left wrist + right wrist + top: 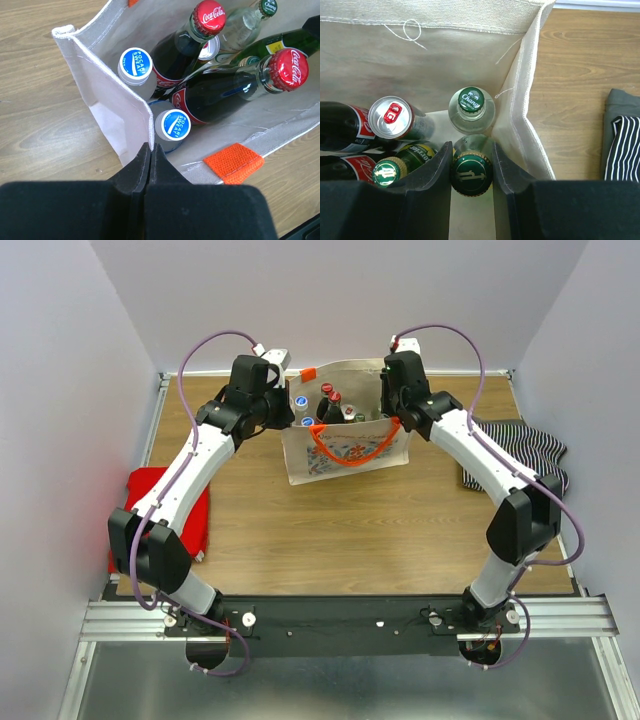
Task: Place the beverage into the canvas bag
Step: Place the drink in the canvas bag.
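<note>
The canvas bag (345, 455), cream with orange handles, stands open at the back middle of the table. My left gripper (151, 146) is shut on the bag's left rim (110, 95), pinching the cloth edge between its pads. Inside the bag's right end, my right gripper (471, 145) is shut on the beverage (471, 172), a green glass bottle with a green crown cap. The bottle stands upright between the fingers, next to the bag's right wall (520, 115). In the top view the right gripper (392, 390) reaches into the bag's right side.
The bag holds several other drinks: two Coca-Cola bottles (287, 70), two Pocari Sweat bottles (135, 64), a can (392, 117), a Chang water bottle (471, 102) and another green bottle (387, 172). A red cloth (165, 510) lies left, a striped cloth (525, 455) right.
</note>
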Available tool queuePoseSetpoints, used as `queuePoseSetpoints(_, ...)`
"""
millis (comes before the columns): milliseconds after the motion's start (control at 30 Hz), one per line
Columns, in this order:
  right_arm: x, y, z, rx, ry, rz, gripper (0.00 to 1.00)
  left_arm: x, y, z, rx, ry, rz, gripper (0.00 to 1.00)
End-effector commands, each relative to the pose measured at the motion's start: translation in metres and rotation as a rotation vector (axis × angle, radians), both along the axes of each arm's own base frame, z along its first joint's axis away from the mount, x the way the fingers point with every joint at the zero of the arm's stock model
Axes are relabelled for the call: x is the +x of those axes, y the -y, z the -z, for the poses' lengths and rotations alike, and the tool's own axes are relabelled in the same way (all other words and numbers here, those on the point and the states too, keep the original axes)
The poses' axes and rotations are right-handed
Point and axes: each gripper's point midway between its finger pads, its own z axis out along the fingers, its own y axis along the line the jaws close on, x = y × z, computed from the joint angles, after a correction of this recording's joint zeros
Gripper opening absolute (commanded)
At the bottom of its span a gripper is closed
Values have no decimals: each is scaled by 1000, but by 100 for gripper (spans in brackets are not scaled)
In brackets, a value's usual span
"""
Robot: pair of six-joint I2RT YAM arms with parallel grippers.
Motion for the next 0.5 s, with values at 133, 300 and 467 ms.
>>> queuePoseSetpoints(133,7,10,-4,10,-20,31,1,-1,5,-11,-37,47,32,0)
queuePoseSetpoints(300,7,10,17,-5,-80,29,1,-1,6,-9,-39,45,34,0)
queuePoseSetpoints(467,4,11,35,-21,-124,35,1,-1,6,-7,-37,40,36,0)
